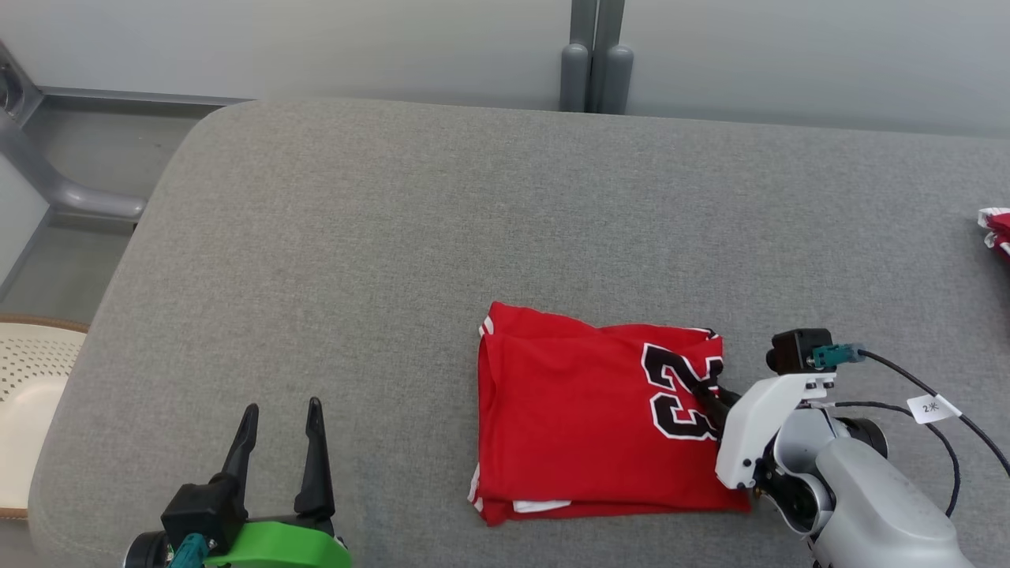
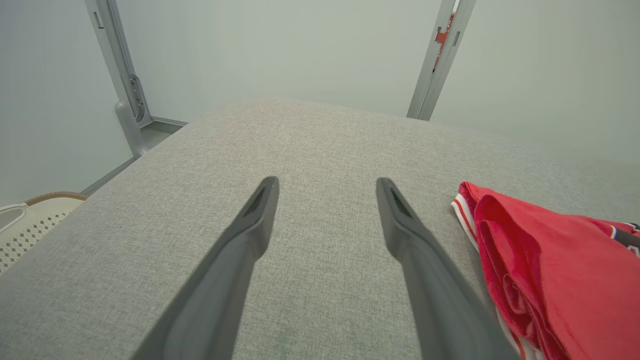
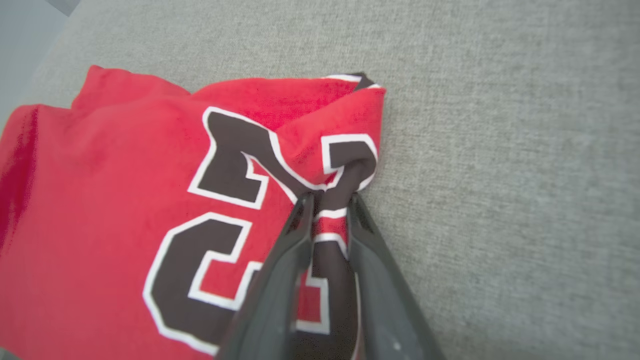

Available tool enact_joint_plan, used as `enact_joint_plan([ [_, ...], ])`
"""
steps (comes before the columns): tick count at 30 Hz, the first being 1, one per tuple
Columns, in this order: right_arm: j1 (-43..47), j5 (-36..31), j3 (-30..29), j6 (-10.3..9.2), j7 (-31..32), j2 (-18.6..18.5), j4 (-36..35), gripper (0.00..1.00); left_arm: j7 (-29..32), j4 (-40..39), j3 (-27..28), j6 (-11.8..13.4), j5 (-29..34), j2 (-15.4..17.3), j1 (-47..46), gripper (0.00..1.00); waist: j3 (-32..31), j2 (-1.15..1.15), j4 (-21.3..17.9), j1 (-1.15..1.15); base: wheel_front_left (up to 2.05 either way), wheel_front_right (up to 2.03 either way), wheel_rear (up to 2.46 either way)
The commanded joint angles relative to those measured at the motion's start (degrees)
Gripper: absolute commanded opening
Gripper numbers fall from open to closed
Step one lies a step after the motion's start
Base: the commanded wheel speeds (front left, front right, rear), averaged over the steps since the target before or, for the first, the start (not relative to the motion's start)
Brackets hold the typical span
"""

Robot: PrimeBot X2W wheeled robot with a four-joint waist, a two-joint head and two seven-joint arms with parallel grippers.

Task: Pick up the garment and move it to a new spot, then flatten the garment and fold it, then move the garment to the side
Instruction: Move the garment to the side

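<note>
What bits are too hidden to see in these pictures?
Head view: red thing at the right edge, cut off; unclear what it is.
Right wrist view: jersey number, partly hidden by bunched cloth and the right claw.
Head view: basket, cut by the left edge.

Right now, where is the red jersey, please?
In the head view, the red jersey lies right of centre on the grey cushion, right gripper pinching its edge.

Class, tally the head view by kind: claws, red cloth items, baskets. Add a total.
Claws: 2, left claw and right claw
Red cloth items: 2, folded jersey and cloth at right edge
Baskets: 1, cream basket
Total: 5
</note>
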Motion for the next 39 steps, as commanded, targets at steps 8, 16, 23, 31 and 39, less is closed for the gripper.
enact_joint_plan([
  [8,-3.58,-1.16,-0.36,-0.03,-4.64,-3.82,-0.46,0.0,-0.16,-0.81,0.99,-0.73,1.47,-0.16,-0.77,1.0,0.93,0.0,-5.9,0.0,0.0,0.0,0.0],
  [16,-5.99,-2.4,-3.56,-0.03,-6.24,-7.69,-1.25,0.0,-0.16,-1.49,0.96,-1.23,3.0,0.07,-2.1,1.0,2.93,0.0,-15.37,0.0,0.0,0.0,0.0],
  [23,-7.15,-3.49,-6.86,-0.03,-6.82,-9.36,-2.96,0.0,-0.16,-1.88,0.6,-1.68,4.46,0.91,-4.35,1.0,6.0,0.0,-23.91,0.0,0.0,0.0,0.0],
  [31,-8.02,-4.86,-9.73,-0.03,-7.33,-9.05,-4.67,0.0,-0.16,-1.15,-0.6,-1.98,5.56,1.53,-6.93,1.0,8.28,0.0,-28.39,0.0,0.0,0.0,0.0],
  [39,-10.84,-7.16,-10.95,-0.01,-7.08,-8.17,-5.47,0.0,-0.16,-0.55,-0.79,-1.94,5.46,1.64,-7.82,1.0,8.59,0.0,-27.02,0.0,0.0,0.0,0.0],
])
